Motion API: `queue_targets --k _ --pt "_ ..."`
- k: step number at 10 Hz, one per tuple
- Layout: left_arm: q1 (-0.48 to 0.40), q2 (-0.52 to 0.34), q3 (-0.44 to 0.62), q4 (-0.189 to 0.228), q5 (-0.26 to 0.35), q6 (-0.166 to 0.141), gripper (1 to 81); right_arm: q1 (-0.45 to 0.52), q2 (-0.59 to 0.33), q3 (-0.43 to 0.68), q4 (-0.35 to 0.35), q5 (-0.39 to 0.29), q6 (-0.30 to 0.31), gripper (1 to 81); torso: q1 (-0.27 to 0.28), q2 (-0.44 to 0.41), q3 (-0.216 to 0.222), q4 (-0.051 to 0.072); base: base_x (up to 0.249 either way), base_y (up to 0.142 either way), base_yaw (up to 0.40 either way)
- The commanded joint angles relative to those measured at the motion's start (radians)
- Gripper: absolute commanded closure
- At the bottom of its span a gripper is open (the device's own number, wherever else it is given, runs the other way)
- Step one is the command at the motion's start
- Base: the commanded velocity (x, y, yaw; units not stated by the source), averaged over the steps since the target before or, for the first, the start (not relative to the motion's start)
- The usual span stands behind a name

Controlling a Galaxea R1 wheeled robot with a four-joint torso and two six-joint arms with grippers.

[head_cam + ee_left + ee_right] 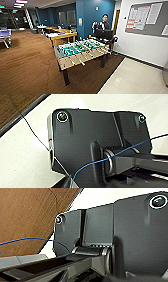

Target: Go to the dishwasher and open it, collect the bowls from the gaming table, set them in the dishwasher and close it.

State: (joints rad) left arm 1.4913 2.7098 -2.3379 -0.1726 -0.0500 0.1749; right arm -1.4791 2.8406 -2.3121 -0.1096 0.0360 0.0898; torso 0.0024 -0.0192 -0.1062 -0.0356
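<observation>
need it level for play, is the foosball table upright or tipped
Upright: the foosball table stands on its dark legs, green field facing up.

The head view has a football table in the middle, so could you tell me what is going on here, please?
Nothing is being handled right now. The robot faces a table-football table standing on brown wood-look floor, beside a pale floor area. A person stands behind the table near a blue wall. A yellow table sits farther back.

Both wrists low, facing down; finger state hidden by wrist plates.
</observation>
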Motion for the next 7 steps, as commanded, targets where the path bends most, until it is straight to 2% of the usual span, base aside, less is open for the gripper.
queue_targets --k 1,7 --pt "-0.039 -0.021 0.005 -0.008 0.062 -0.003 1.0 0.047 -0.007 0.021 -0.007 -0.050 -0.004 1.0 0.000 0.000 0.000 0.000 0.000 0.000 0.282" --pt "-0.039 -0.002 -0.009 -0.008 0.064 -0.005 1.0 0.047 0.005 0.018 -0.010 -0.050 -0.004 1.0 0.000 0.000 0.000 0.000 0.000 0.000 0.275"
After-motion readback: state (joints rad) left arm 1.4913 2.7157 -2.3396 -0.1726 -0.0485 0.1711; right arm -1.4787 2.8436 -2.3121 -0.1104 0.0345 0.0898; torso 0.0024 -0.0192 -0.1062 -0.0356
